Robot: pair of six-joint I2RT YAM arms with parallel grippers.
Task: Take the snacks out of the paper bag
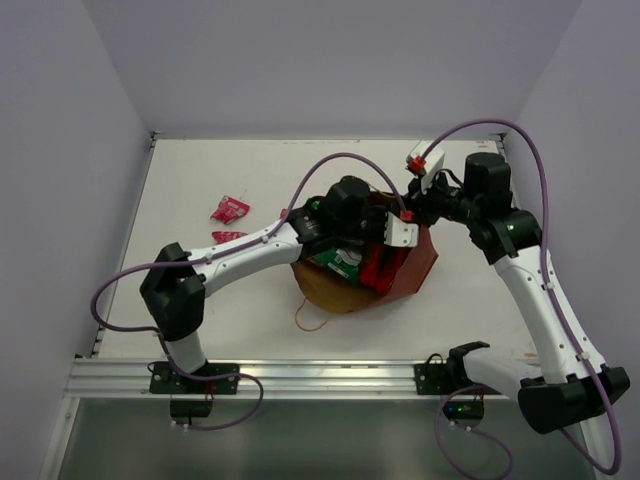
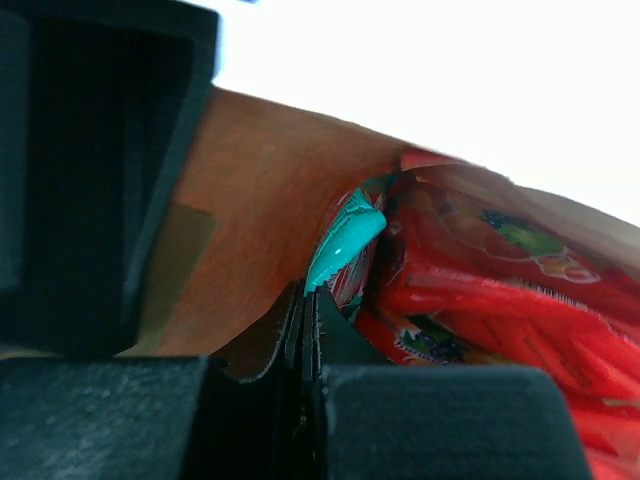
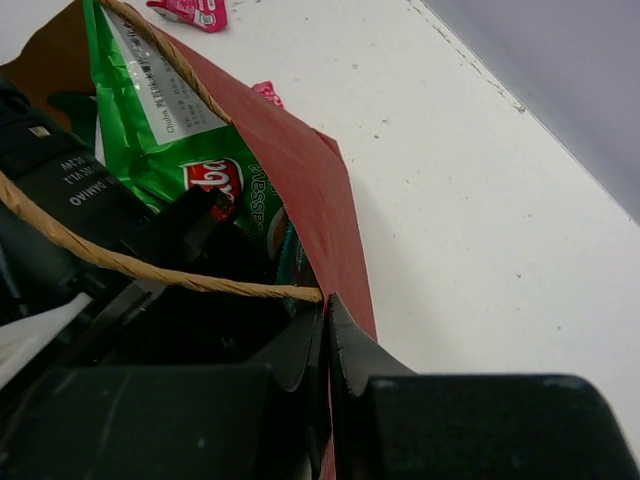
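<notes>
The paper bag [image 1: 412,262] lies open mid-table, red-brown outside, tan inside [image 2: 250,190]. My left gripper [image 2: 310,296] reaches into it, shut on the edge of the teal packet [image 2: 345,240], with the red packet [image 2: 480,290] just to its right. My left gripper shows in the top view inside the bag mouth [image 1: 378,250]. My right gripper [image 3: 326,302] is shut on the bag's wall [image 3: 300,170] beside a twisted handle [image 3: 150,266]; in the top view it is at the far rim [image 1: 413,208]. The green-white chip bag [image 3: 165,130] sits inside the bag.
Two red-pink sachets [image 1: 230,208] [image 1: 228,236] lie on the white table left of the bag; they also show in the right wrist view [image 3: 192,10] [image 3: 266,92]. A loose handle loop [image 1: 310,318] trails toward the near edge. Walls stand behind and on both sides.
</notes>
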